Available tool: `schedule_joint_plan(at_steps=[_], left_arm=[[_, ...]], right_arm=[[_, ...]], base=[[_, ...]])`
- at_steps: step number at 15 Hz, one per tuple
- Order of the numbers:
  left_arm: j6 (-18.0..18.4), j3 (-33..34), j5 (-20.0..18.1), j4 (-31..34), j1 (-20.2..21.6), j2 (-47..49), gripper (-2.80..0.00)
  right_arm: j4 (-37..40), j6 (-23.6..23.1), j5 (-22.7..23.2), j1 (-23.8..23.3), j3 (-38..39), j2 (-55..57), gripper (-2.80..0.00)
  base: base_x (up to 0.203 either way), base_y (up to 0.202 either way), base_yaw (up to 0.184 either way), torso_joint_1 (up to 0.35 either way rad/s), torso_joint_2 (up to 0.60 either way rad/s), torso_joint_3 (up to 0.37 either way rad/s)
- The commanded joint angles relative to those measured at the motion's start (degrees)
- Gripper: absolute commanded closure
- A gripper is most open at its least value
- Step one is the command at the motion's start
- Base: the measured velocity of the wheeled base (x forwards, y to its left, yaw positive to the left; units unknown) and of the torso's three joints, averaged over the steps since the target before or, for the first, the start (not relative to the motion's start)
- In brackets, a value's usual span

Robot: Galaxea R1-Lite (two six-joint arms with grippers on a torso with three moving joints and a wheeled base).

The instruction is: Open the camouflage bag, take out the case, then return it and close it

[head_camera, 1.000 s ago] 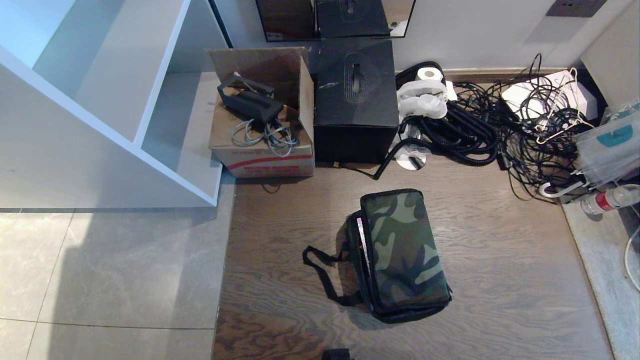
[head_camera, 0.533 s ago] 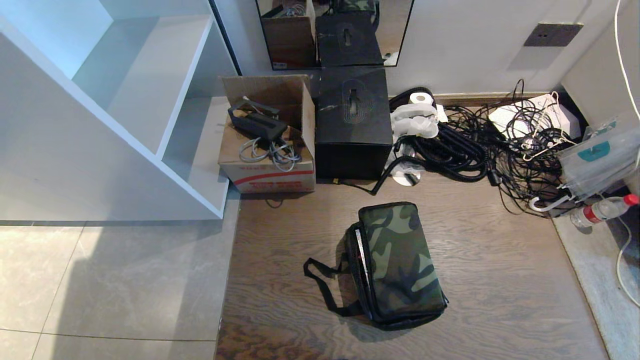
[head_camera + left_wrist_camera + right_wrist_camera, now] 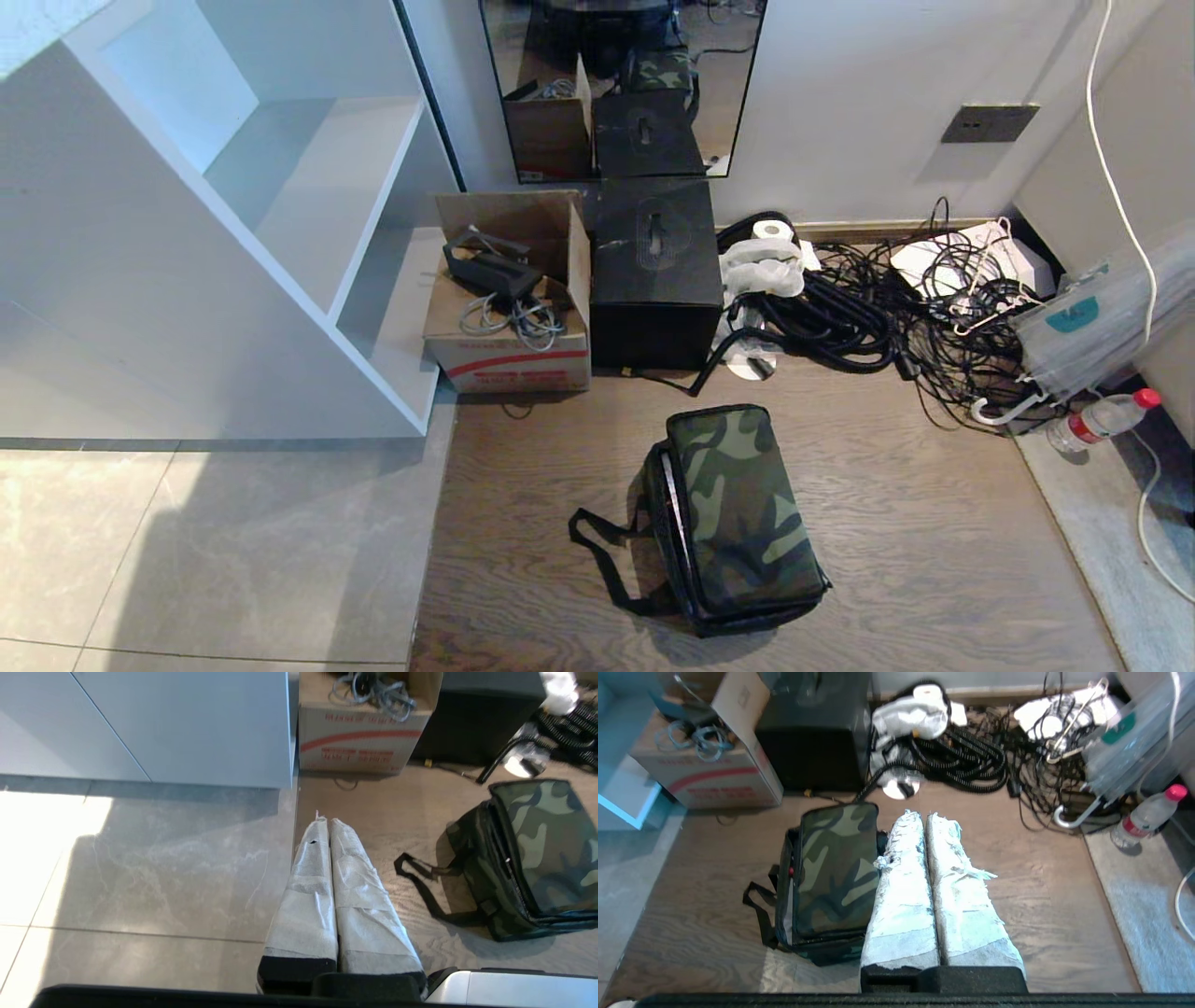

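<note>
The camouflage bag (image 3: 742, 513) lies on the wooden floor with its lid down and a black strap (image 3: 597, 551) trailing to its left. A narrow gap along the bag's left edge shows a pale strip. The case is hidden. Neither arm shows in the head view. My left gripper (image 3: 325, 820) hangs shut and empty over the floor, left of the bag (image 3: 537, 858). My right gripper (image 3: 923, 814) is shut and empty too, just right of the bag (image 3: 833, 868).
A cardboard box (image 3: 509, 322) with cables and a black cube box (image 3: 653, 280) stand behind the bag by a wall mirror (image 3: 621, 84). Tangled black cables (image 3: 896, 308), a plastic bottle (image 3: 1102, 420) and a white shelf unit (image 3: 233, 233) flank them.
The head camera has tilted up: the whole scene has slid down the picture and more of the wall and mirror shows. The bag itself has not moved on the floor.
</note>
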Motion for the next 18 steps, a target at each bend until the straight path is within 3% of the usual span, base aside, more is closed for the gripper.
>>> schedule_joint_plan(at_steps=[1, 18], left_arm=[[-0.07, 0.0, 0.05, -0.01, 0.01, 0.0, 0.0], [-0.07, 0.0, 0.05, -0.01, 0.01, 0.0, 0.0]], right_arm=[[-0.07, -0.04, 0.0, 0.01, 2.29, 0.14, 0.0], [0.01, -0.04, 0.0, 0.01, 2.29, 0.14, 0.0]], base=[[0.0, 0.0, 0.0, 0.002, 0.0, 0.204], [0.0, 0.0, 0.0, 0.001, 0.0, 0.201]])
